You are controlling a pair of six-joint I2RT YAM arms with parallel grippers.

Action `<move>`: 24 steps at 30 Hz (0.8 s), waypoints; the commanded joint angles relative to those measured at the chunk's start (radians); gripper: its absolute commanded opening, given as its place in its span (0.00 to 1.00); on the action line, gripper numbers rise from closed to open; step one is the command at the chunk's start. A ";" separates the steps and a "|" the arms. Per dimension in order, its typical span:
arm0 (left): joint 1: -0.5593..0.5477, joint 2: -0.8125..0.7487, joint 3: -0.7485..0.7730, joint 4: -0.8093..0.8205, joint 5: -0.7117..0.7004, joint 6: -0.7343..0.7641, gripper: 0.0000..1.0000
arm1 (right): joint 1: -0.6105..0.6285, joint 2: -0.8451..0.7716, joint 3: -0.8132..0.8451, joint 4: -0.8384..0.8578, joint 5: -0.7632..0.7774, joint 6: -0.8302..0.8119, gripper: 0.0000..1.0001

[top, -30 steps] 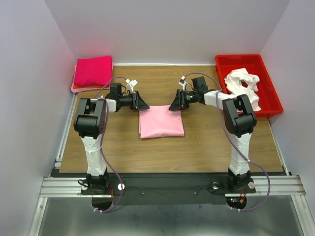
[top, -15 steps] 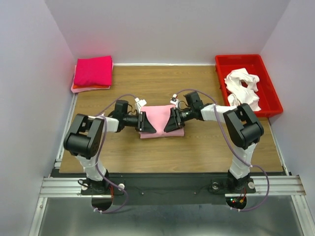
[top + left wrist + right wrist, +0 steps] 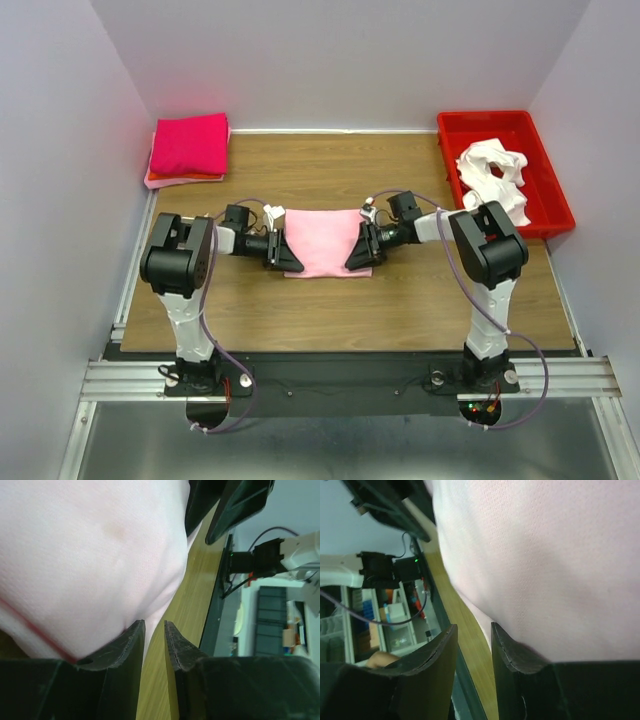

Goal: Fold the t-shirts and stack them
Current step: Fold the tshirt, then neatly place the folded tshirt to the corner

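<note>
Top view overhead; wrist views close, apparently sharing pink t-shirt (image 3: 322,243).

The left arm (image 3: 180,262) and right arm (image 3: 487,248) are built from white links joined by black cylindrical joint housings. A grey-purple cable (image 3: 545,378) is routed along each arm. The left gripper (image 3: 154,625) and right gripper (image 3: 473,627) are fitted with matte black, lightly scuffed fingers (image 3: 125,650).
</note>
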 commanded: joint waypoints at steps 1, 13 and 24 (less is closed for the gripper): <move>0.023 -0.239 0.068 -0.293 -0.025 0.340 0.36 | -0.006 -0.121 0.059 -0.009 0.034 -0.008 0.40; 0.420 -0.626 0.060 -0.273 -0.256 0.119 0.71 | 0.326 -0.226 0.344 -0.262 0.655 -0.350 0.57; 0.453 -0.703 0.004 -0.336 -0.493 0.073 0.89 | 0.647 -0.052 0.485 -0.282 1.130 -0.620 0.60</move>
